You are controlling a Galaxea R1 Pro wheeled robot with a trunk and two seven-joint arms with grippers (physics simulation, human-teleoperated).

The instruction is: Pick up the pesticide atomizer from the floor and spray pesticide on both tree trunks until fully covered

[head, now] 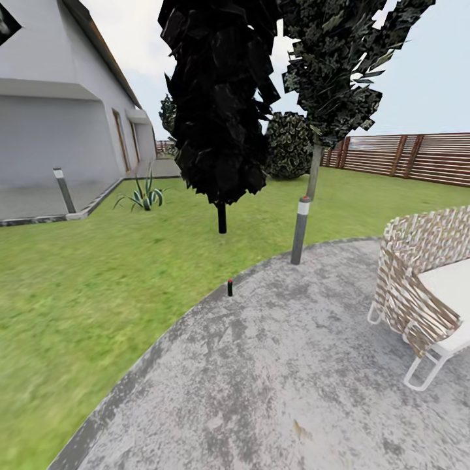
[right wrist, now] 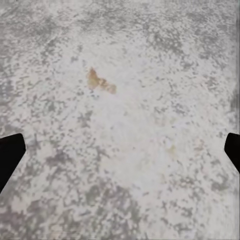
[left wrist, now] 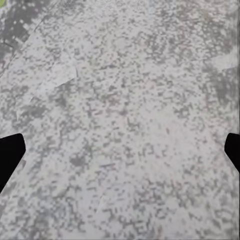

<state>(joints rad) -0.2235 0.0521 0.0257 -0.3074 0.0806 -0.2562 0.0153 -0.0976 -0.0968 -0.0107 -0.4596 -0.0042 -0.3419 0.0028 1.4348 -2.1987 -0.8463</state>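
A white-walled house with a grey terrace stands at the left, a short grey bollard light at the terrace corner and a spiky striped plant just beside its edge. Green lawn spreads from there to a curved border where mottled grey stone paving begins. The pesticide atomizer — tiny, dark, red-topped — stands upright on the paving right at that curved edge. Behind it on the grass rises a black-foliaged tree on a thin dark stem, then a second bollard light at the paving's far edge, with a pale-trunked tree behind it. A woven wicker chair sits at the paving's right side, before a brown slatted fence. Both wrist views look down on speckled stone; the left gripper and right gripper show dark fingertips spread wide, holding nothing — a brownish stain marks the paving under the right one.
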